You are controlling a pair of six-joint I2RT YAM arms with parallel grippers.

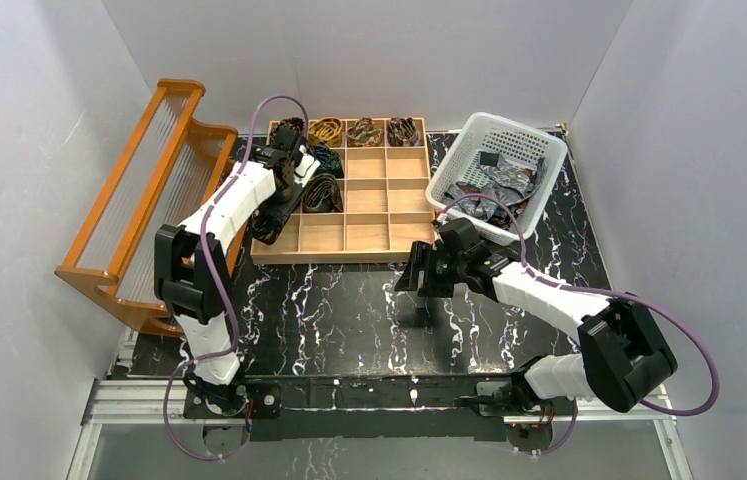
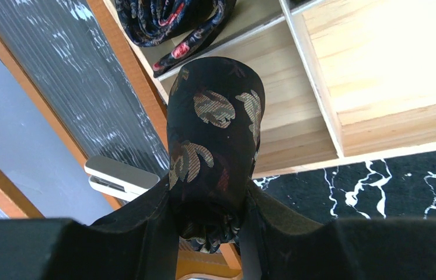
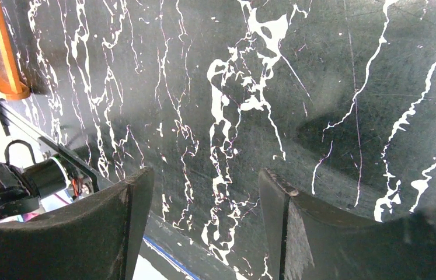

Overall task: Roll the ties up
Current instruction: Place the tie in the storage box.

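My left gripper (image 2: 208,195) is shut on a rolled dark tie (image 2: 215,128) with a gold and red leaf pattern. It holds the tie over the near left compartment of the wooden tray (image 2: 379,116). In the top view the gripper (image 1: 271,222) is at the tray's left column. Another coiled dark tie (image 2: 168,23) lies in the compartment behind. Several coiled ties (image 1: 364,131) fill the tray's far row and left side. Loose ties (image 1: 494,185) lie heaped in the white basket (image 1: 539,145). My right gripper (image 1: 411,275) is open and empty over the marble table; the right wrist view (image 3: 203,186) shows only table between its fingers.
An orange wooden rack (image 1: 139,200) stands along the left wall beside the tray (image 1: 369,235). The white basket sits at the back right, touching the tray's right side. The black marble table (image 1: 349,310) lies in front of the tray.
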